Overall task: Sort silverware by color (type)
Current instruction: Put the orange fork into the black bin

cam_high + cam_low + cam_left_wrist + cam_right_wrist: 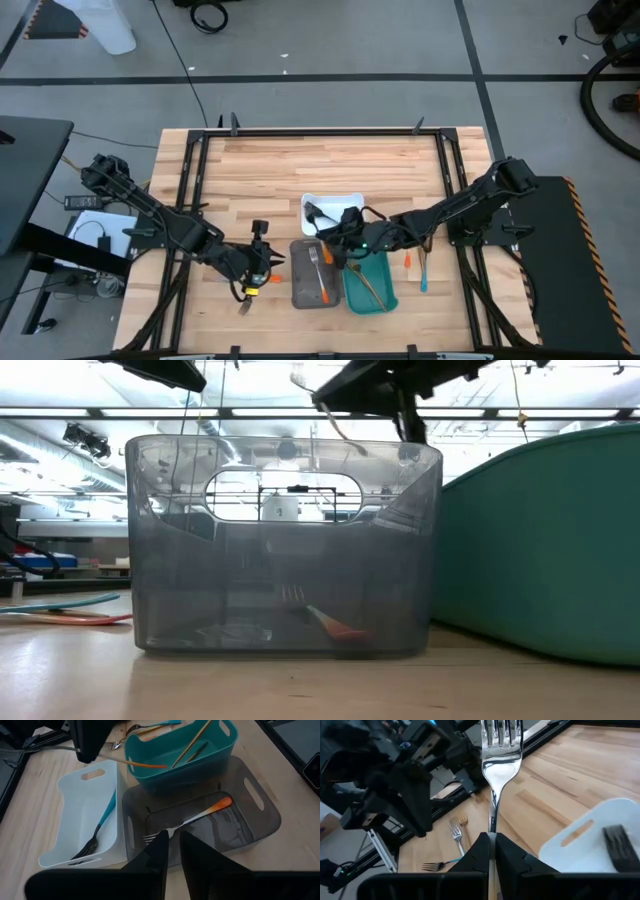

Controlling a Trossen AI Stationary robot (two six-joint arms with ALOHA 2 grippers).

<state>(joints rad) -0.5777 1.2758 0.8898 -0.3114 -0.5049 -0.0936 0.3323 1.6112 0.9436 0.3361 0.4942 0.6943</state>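
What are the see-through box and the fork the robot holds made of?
The grey tray looks like clear, smoky plastic: you can see the room through it. The fork in the right tool seems polished metal, shiny like a mirror.

Even overhead light, soft shadows, close things going soft

Ceiling strip lights (330, 410) glow bright in the low view, and the clear grey tray (285, 550) picks up pale reflections across its wall. From above, the wooden table (270, 170) is evenly lit with only faint shadows. In the right wrist view the fork (497, 760) gleams with sharp highlights, while the background behind it blurs and the dark fingers (512, 857) sit underexposed.
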